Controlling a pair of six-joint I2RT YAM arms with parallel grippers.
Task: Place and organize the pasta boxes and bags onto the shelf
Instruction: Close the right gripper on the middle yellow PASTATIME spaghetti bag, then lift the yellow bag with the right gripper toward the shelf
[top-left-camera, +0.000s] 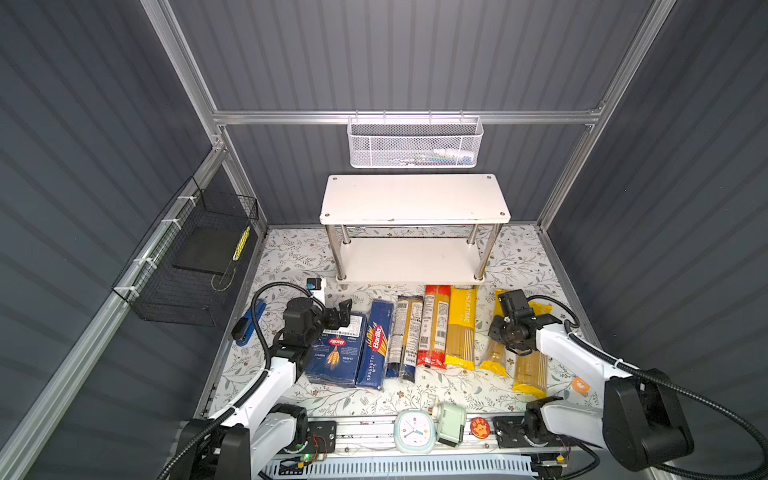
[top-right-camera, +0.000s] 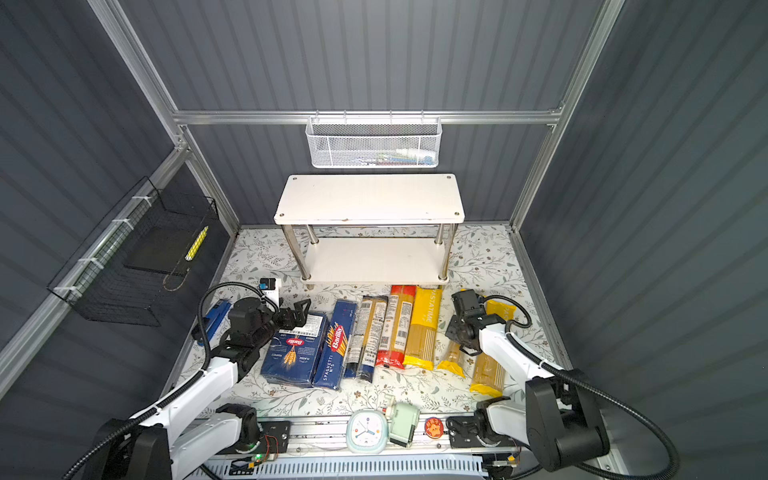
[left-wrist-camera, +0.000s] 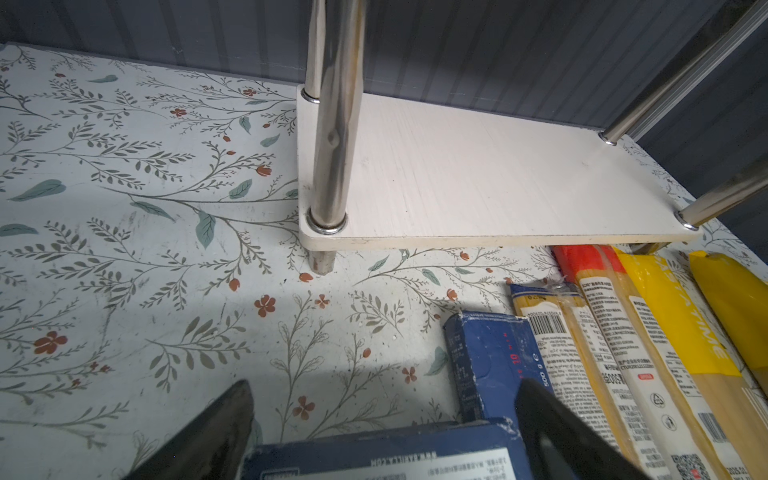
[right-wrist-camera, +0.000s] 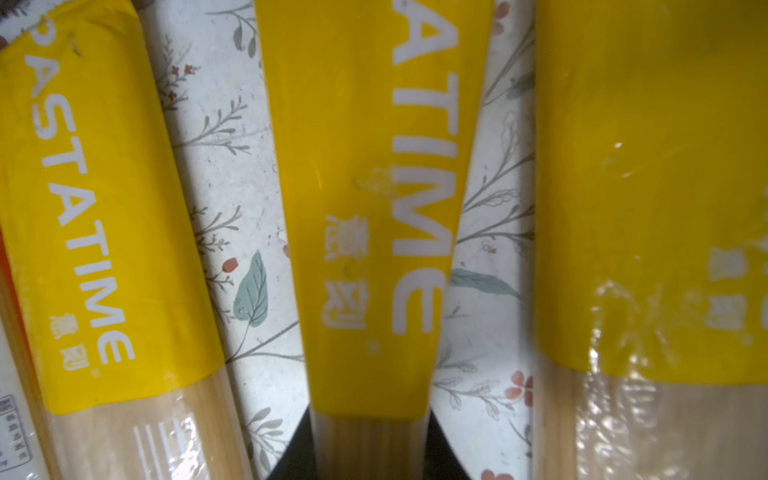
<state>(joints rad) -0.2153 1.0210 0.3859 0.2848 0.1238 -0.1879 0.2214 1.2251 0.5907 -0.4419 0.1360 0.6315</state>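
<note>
Our right claw (right-wrist-camera: 369, 436) clamps a yellow bag (right-wrist-camera: 365, 187), its lettering cut to ATIME; our left claw (left-wrist-camera: 386, 388) stands apart over the partly covered Barilla box (top-left-camera: 337, 357).

Shelf (top-left-camera: 415, 199): white, two tiers, chrome posts, upright. All pasta lies flat in a row just in front of the shelf, long axes toward it. From the shelf's left end rightward: wide Barilla box (top-left-camera: 336, 353), narrow Spaghetti n.5 box (top-left-camera: 374, 345), dark-ended clear bag (top-left-camera: 405, 336), red-ended clear bag (top-left-camera: 434, 328), first yellow bag (top-left-camera: 461, 328), all packed side by side. Middle yellow bag (top-left-camera: 494, 359) and outer yellow bag (top-left-camera: 530, 370) are gapped, past the shelf's right end.
</note>
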